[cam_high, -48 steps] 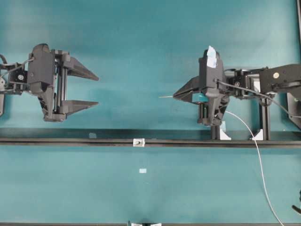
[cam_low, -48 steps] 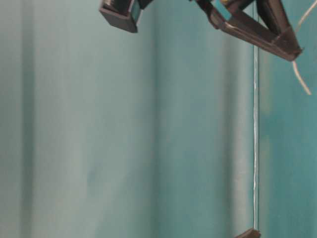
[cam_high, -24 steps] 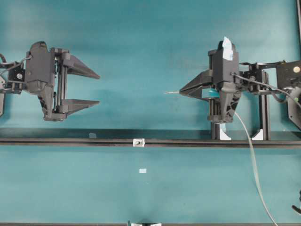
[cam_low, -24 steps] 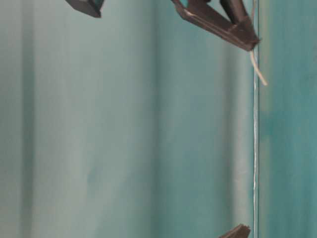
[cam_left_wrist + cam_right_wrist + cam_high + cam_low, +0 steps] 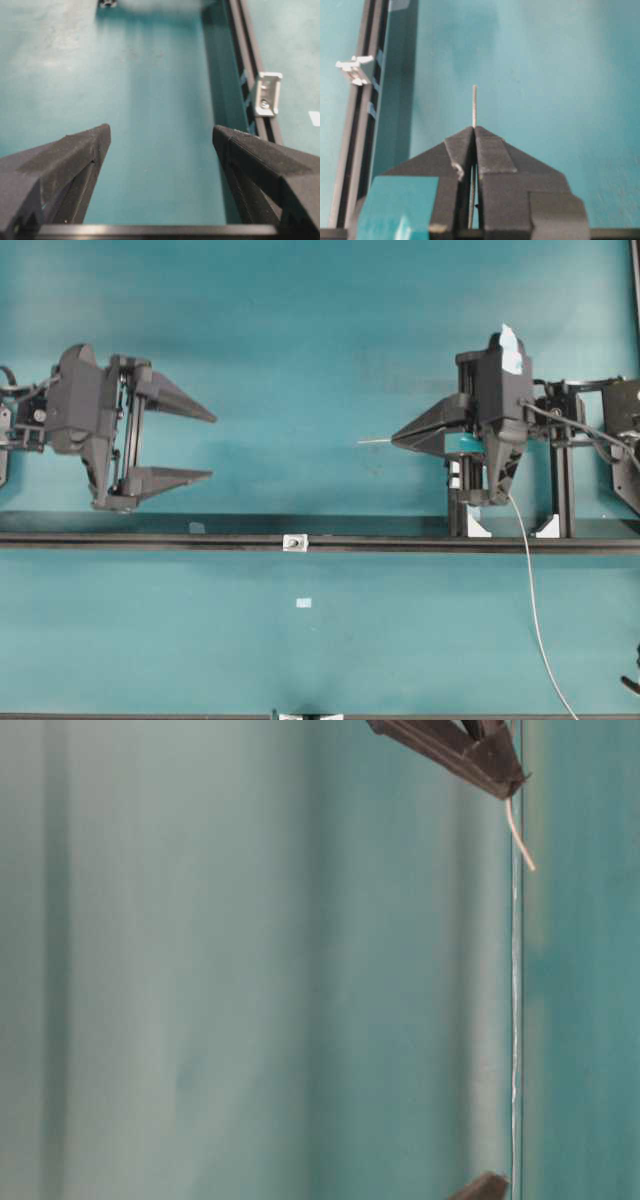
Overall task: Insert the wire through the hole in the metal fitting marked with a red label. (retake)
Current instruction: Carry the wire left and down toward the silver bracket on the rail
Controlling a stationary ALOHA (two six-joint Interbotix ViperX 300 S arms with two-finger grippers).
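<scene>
My right gripper (image 5: 396,442) is shut on the wire (image 5: 374,441). The short stiff tip sticks out leftwards past the fingertips (image 5: 474,131). The rest of the wire (image 5: 535,620) trails down to the front right. The metal fitting (image 5: 294,542) sits on the black rail (image 5: 150,539), lower left of the wire tip and apart from it. Its dark hole shows in the left wrist view, on the fitting (image 5: 266,94). No red label shows. My left gripper (image 5: 212,447) hangs open and empty at the left, above the rail. The fitting (image 5: 354,69) lies a little left of the wire tip (image 5: 474,102).
A small pale flat rectangle (image 5: 304,603) lies on the teal mat in front of the rail. Two white brackets (image 5: 478,525) (image 5: 548,527) stand on the rail below the right arm. More hardware sits at the front edge (image 5: 308,716).
My right gripper has drawn back to the right and slightly up, still holding the wire. My left gripper has shifted a little toward the front and tilted, still open.
</scene>
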